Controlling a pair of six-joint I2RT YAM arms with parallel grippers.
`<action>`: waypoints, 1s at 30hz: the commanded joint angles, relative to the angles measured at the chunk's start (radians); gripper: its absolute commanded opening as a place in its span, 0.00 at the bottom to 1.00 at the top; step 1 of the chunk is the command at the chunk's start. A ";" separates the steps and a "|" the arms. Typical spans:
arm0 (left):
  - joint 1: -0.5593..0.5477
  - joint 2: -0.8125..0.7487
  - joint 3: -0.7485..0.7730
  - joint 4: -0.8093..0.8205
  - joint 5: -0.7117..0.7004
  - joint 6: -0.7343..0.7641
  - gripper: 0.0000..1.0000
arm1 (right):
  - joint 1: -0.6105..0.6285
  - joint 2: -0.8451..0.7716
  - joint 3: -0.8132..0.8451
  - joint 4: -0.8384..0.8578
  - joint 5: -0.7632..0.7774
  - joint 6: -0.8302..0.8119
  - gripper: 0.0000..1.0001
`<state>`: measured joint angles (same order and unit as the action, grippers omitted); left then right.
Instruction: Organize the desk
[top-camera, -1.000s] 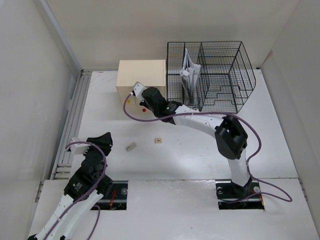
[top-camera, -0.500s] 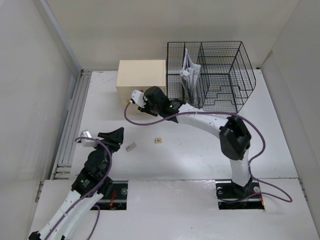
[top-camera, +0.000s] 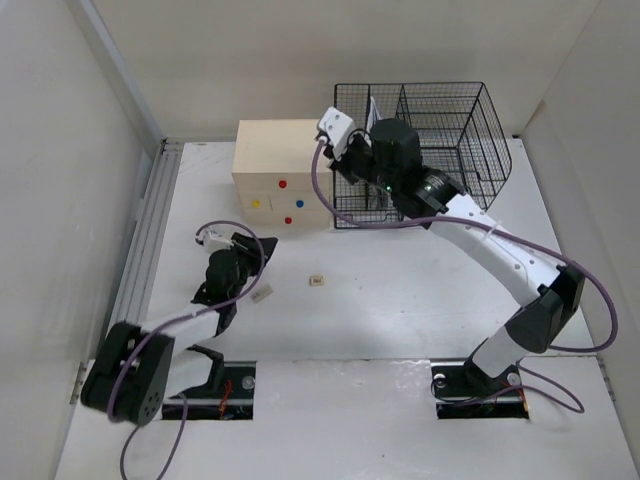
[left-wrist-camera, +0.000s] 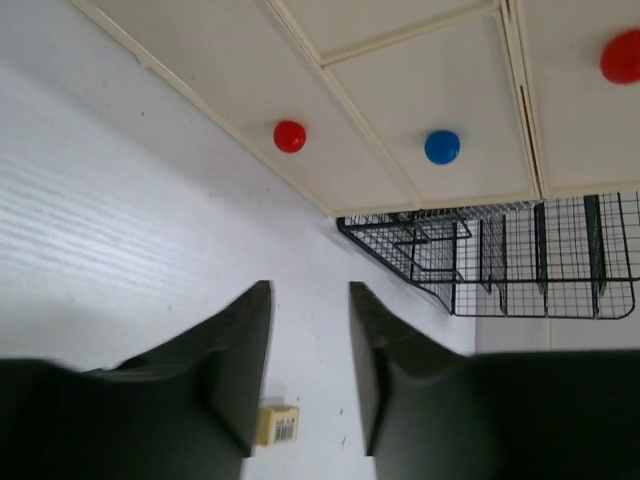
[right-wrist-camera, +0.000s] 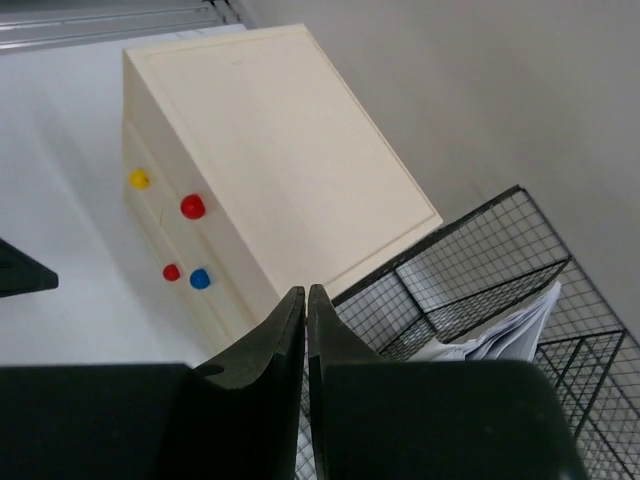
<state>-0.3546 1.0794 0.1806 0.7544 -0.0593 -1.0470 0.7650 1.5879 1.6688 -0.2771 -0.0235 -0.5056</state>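
Observation:
The white desk (top-camera: 400, 290) holds a small pale block (top-camera: 262, 294) and a small yellowish block (top-camera: 317, 282). My left gripper (top-camera: 258, 268) is open and empty, low over the desk right beside the pale block. In the left wrist view its jaws (left-wrist-camera: 310, 288) stand apart, and a small yellow block with a barcode label (left-wrist-camera: 276, 424) lies on the desk beyond the fingers. My right gripper (right-wrist-camera: 305, 291) is shut and empty. It is raised over the seam between the beige drawer box (top-camera: 283, 150) and the black wire organizer (top-camera: 440, 160).
The drawer box front shows red (top-camera: 283, 184), yellow (top-camera: 255, 201), blue (top-camera: 302, 205) and red (top-camera: 288, 219) knobs, and its drawers look shut. White papers (right-wrist-camera: 500, 330) stand in the organizer's left section. A ridged metal rail (top-camera: 145, 240) runs along the desk's left side.
My right gripper has left the drawer box front and risen back over the organizer's edge. My left arm has stretched forward, bringing its gripper down beside the pale block.

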 joint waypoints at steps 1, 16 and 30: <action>0.057 0.135 0.060 0.362 0.183 -0.054 0.37 | -0.053 -0.017 -0.024 0.004 -0.165 0.065 0.10; 0.066 0.537 0.252 0.450 0.197 -0.045 0.48 | -0.179 -0.075 -0.064 0.004 -0.315 0.130 0.15; 0.057 0.666 0.304 0.411 0.050 -0.036 0.48 | -0.202 -0.075 -0.073 0.013 -0.337 0.150 0.16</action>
<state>-0.2935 1.7374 0.4458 1.1248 0.0647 -1.0870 0.5621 1.5486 1.5940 -0.3061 -0.3344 -0.3698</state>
